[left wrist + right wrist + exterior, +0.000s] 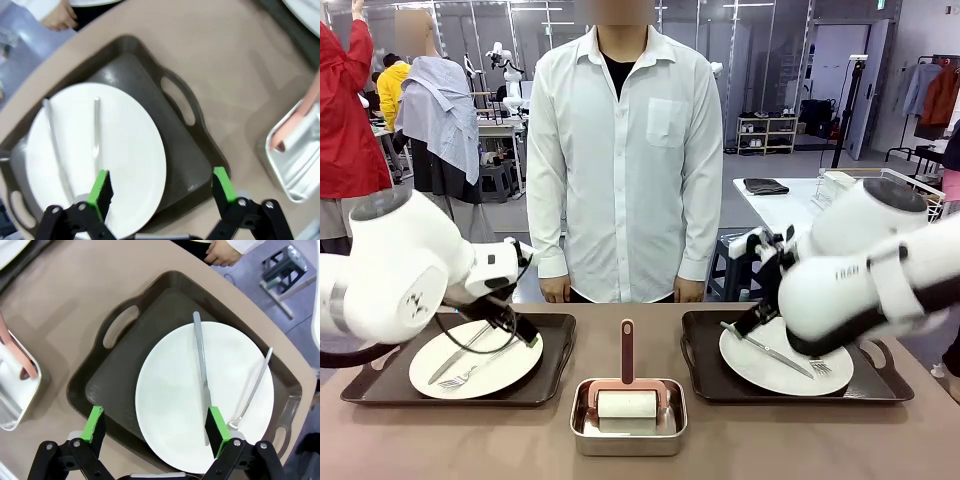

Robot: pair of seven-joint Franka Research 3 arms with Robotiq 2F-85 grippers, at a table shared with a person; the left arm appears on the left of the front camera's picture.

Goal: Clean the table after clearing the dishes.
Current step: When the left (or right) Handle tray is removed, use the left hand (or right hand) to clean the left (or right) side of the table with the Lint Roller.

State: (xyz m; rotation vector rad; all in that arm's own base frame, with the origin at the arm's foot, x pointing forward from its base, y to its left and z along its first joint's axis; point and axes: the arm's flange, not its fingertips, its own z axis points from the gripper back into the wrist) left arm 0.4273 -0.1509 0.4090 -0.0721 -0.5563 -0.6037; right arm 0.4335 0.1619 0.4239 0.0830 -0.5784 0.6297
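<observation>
Just above a round white plate (pixel 438 353) carrying a steel knife (pixel 455 360) and fork (pixel 480 369) on a dark brown handled tray (pixel 553 360), lower left, the left gripper (pixel 517 326) hangs with jaws spread and empty. At bottom centre, a small steel pan (pixel 582 436) holds a pink-handled roller (pixel 627 350) on the matte taupe-brown table (pixel 440 440). Lower right, the right gripper (pixel 750 322), likewise spread and empty, hovers over the second plate (pixel 770 379) on its matching tray (pixel 700 362).

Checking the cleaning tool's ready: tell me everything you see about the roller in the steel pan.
The roller has a white cylindrical head, pink frame and darker reddish handle. It lies in the small steel pan on the table, between the left tray and right tray, handle pointing toward the person. Nothing else touches it.
</observation>
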